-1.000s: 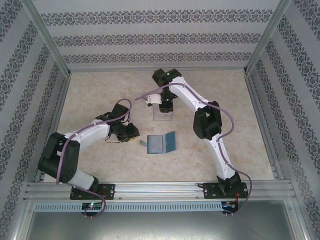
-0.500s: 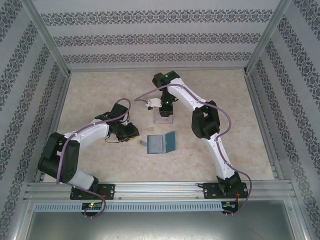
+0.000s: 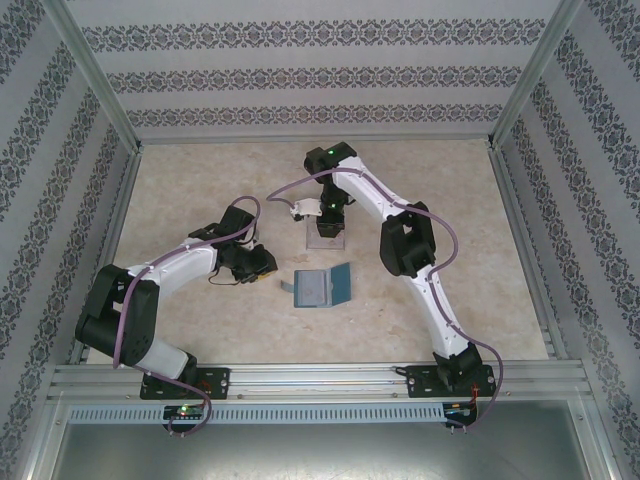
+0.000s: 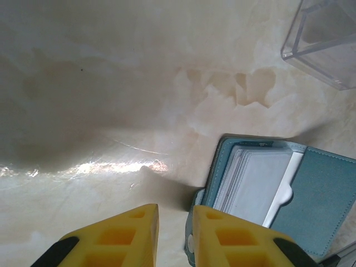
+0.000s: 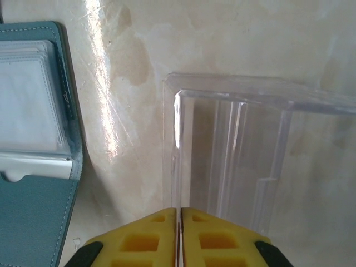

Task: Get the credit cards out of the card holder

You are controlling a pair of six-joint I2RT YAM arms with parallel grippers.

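The card holder (image 3: 322, 287) is lying open on the bench (image 3: 200, 190) between the two arms, and we are seeing pale credit cards (image 4: 258, 181) tucked in its pocket. The left gripper (image 4: 175, 236) is hovering just beside its near corner, jaws slightly parted and empty. The right gripper (image 5: 179, 233) is hanging over the clear tray (image 5: 233, 150), jaws almost together; we cannot tell whether they are pinching anything.

The top view looks down from above and behind on the whole table (image 3: 200, 180), while both wrist views face it from close above, sharing the card holder (image 3: 322, 287) and clear tray (image 3: 326, 232).
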